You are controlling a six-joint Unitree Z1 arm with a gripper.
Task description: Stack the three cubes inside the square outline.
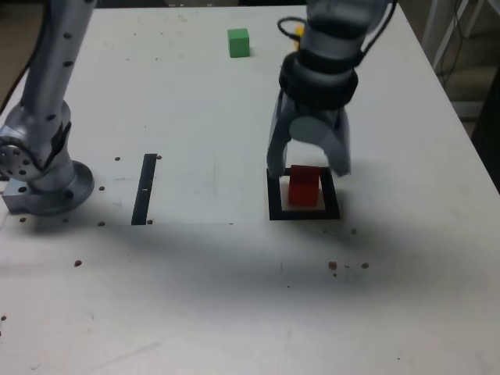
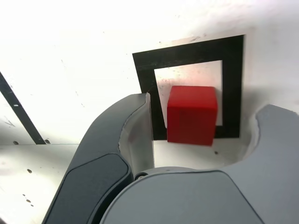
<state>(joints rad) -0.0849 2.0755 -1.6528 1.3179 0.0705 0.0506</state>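
Note:
The red cube (image 1: 304, 187) (image 2: 191, 116) rests on the table inside the square outline (image 1: 305, 213) (image 2: 187, 51), toward its near edge. My gripper (image 1: 308, 172) (image 2: 205, 107) hangs just above it, pointing down and open. One finger stands on each side of the cube, with a gap showing between each finger and the cube. The green cube (image 1: 238, 42) sits alone at the far side of the table. A sliver of yellow (image 1: 298, 31) shows behind the arm, and the rest of the yellow cube is hidden.
A thin black strip (image 1: 144, 187) (image 2: 18, 112) lies on the table to the exterior view's left of the outline. The arm's base (image 1: 43, 183) stands at the exterior view's far left. The table's left edge (image 1: 469, 148) runs close by.

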